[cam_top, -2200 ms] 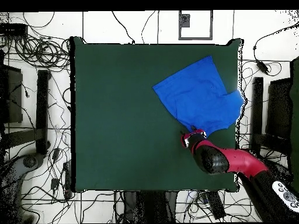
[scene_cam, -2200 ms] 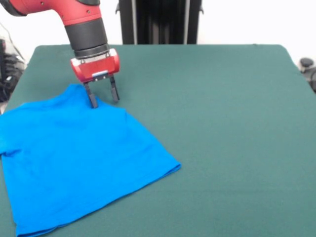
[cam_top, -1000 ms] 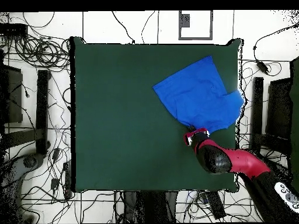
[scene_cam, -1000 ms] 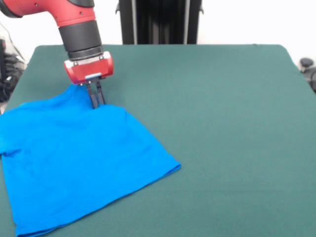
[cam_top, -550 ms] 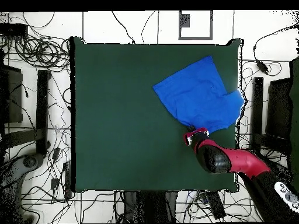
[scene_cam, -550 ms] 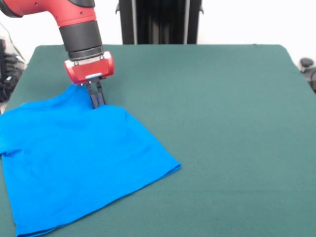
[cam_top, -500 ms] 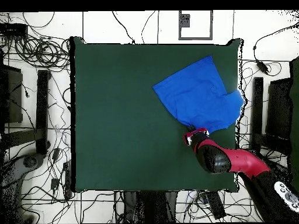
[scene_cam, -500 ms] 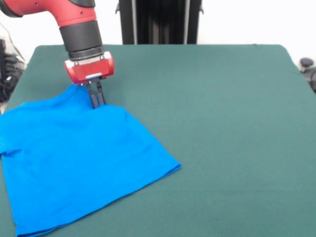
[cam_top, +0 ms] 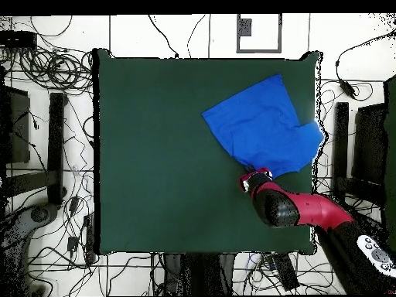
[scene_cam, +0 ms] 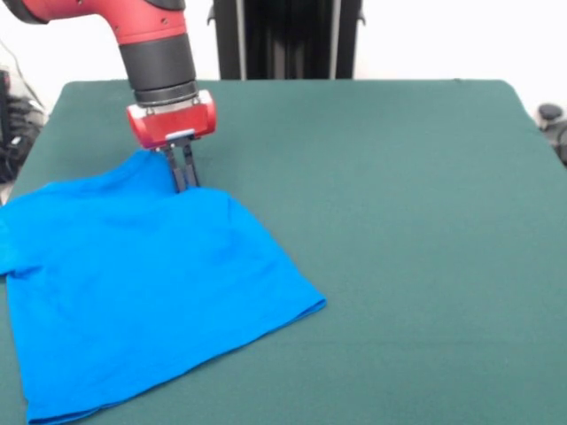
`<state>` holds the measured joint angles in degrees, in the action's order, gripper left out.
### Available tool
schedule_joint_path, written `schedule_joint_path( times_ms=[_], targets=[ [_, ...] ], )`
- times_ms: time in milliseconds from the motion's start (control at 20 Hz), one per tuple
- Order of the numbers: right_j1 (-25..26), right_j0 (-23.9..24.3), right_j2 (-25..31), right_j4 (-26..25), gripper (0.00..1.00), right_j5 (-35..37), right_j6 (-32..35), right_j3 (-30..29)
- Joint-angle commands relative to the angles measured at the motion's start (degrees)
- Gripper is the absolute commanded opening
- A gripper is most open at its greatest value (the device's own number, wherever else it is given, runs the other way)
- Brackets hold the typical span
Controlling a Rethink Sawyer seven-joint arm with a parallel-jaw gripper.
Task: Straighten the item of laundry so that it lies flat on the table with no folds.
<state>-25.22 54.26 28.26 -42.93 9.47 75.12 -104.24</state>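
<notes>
The table (scene_cam: 407,221) has a dark green felt-like top that fills most of the front view, with a white wall and a black upright structure (scene_cam: 285,39) behind its far edge. In the overhead view the table (cam_top: 155,170) stands on a pale floor strewn with black cables (cam_top: 46,69).

The shirt (scene_cam: 142,292), bright blue, lies at the left of the front view, reaching from mid-depth on the table toward the near edge, where it runs out of the picture at the left and bottom. It is mostly spread out but sits askew to the table's edges. Its right-hand hem runs diagonally down to a corner well out on the green felt. A low ridge of cloth rises at its far edge, next to the gripper. In the overhead view the shirt (cam_top: 263,128) lies in the upper right quarter of the table, one corner reaching the right edge.

The arm (scene_cam: 133,35), red with a black wrist section, comes down from the upper left of the front view. The gripper (scene_cam: 185,173) points down at a slant with its two dark fingers (scene_cam: 179,170) drawn close together, clamped on the raised far edge of the shirt. The tips are at the cloth, right where blue meets green. In the overhead view the gripper (cam_top: 255,179) sits at the shirt's lower edge, and the arm (cam_top: 309,210) stretches away to the lower right.
</notes>
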Motion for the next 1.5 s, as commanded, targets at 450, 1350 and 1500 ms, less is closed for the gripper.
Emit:
schedule_joint_path(
  times_ms=[450,1350,1500],
  targets=[
    [-4.0,-5.9,0.6,8.7,0.00,2.0,10.5,-6.1],
    [-2.5,-11.9,-4.6,11.0,0.00,-4.8,14.4,-6.1],
    [-2.4,-13.8,-5.8,12.3,0.00,-6.4,15.4,-6.4]
  ],
)
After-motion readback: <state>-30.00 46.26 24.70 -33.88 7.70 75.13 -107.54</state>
